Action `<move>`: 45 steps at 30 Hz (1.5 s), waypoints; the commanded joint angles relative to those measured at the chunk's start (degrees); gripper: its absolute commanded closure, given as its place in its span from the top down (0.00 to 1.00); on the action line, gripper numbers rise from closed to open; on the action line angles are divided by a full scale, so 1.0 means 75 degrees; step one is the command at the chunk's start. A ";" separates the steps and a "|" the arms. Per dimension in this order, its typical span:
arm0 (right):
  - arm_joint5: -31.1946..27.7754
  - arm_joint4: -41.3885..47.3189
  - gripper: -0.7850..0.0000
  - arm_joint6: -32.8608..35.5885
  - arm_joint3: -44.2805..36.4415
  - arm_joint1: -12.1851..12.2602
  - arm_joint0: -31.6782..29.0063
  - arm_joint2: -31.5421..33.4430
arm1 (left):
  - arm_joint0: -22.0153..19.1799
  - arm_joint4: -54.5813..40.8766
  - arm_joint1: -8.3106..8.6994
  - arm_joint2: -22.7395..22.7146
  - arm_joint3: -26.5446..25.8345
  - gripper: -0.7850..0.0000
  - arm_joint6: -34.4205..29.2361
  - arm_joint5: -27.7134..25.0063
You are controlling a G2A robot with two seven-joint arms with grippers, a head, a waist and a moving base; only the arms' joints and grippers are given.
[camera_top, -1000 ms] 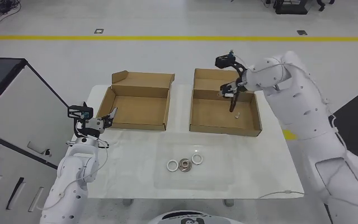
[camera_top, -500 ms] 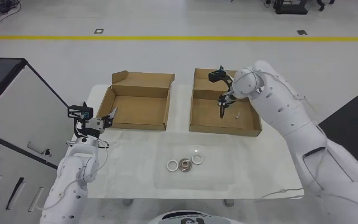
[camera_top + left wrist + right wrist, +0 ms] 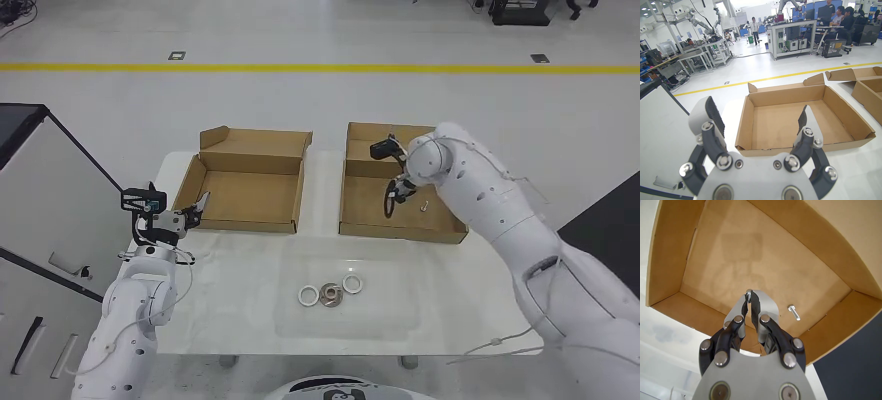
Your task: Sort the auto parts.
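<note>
From above I see a white table (image 3: 240,280) on a pale floor (image 3: 300,100) crossed by a yellow line (image 3: 300,67). I count two open cardboard boxes: the left box (image 3: 245,195) sits just ahead of the left gripper (image 3: 197,208), and the right box (image 3: 370,215) lies beneath the right gripper (image 3: 388,203). Well short of both grippers, three small parts lie in a row on the table: two white rings (image 3: 309,295) with a darker metal part (image 3: 328,297) between them, perhaps touching, though I cannot be sure. A loose bolt (image 3: 424,208) lies on the right box's floor just beside the right gripper. Whatever that gripper carries is too small to make out here. On the left wrist camera the fingers stand wide apart, the left box is directly ahead with its floor and walls in plain sight, the right box is cut off at the frame edge, and workbenches (image 3: 702,56) stand beyond the line. On the right wrist camera the fingers are pinched on a held bolt (image 3: 748,295). Its head pokes past the tips and the threaded shank shows between the pads. It hangs over the right box's floor, with the loose bolt near the tips but apart from them. That makes two bolts.
</note>
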 commanded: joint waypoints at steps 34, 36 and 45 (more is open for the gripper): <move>-0.0120 -0.0476 1.00 -0.0365 0.0474 -0.0282 -0.0007 0.0002 | 0.0000 0.0000 0.0000 0.0000 0.0000 1.00 0.0000 0.0000; -0.0068 -0.0581 1.00 -0.0337 0.0202 -0.0206 -0.0060 0.0129 | 0.0000 0.0000 0.0000 0.0000 0.0000 1.00 0.0000 0.0000; 0.0158 -0.0990 1.00 0.0167 -0.1934 0.0409 -0.0775 0.1330 | 0.0000 0.0000 0.0000 0.0000 0.0000 1.00 0.0000 0.0000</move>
